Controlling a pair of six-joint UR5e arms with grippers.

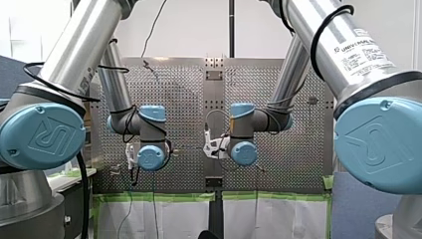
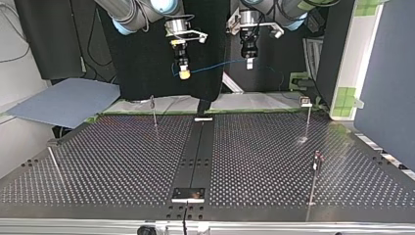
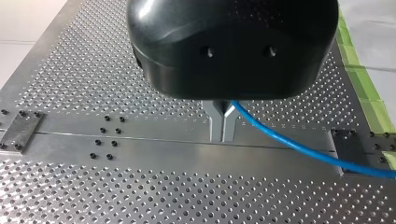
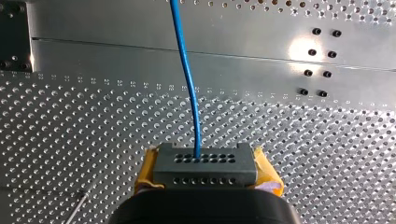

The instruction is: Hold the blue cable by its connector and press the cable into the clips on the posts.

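Note:
In the top view both grippers hang above the table's far edge, and the thin blue cable (image 2: 215, 66) runs between them. My right gripper (image 2: 184, 73), at that view's left, has yellow pads. In the right wrist view it (image 4: 205, 175) is shut on a grey perforated connector (image 4: 204, 163), and the blue cable (image 4: 187, 79) leads out of the connector over the table. My left gripper (image 2: 249, 61) is at the top view's right. In the left wrist view its metal fingers (image 3: 222, 133) are shut on the blue cable (image 3: 299, 149), which trails off to one side.
Thin posts stand on the perforated table: one far left (image 2: 153, 110), one far right (image 2: 308, 115), one nearer right (image 2: 315, 169) and one leaning at the near left (image 2: 55, 164). A dark rail (image 2: 198, 152) runs down the middle. A blue-grey sheet (image 2: 63, 103) lies beyond the far left corner.

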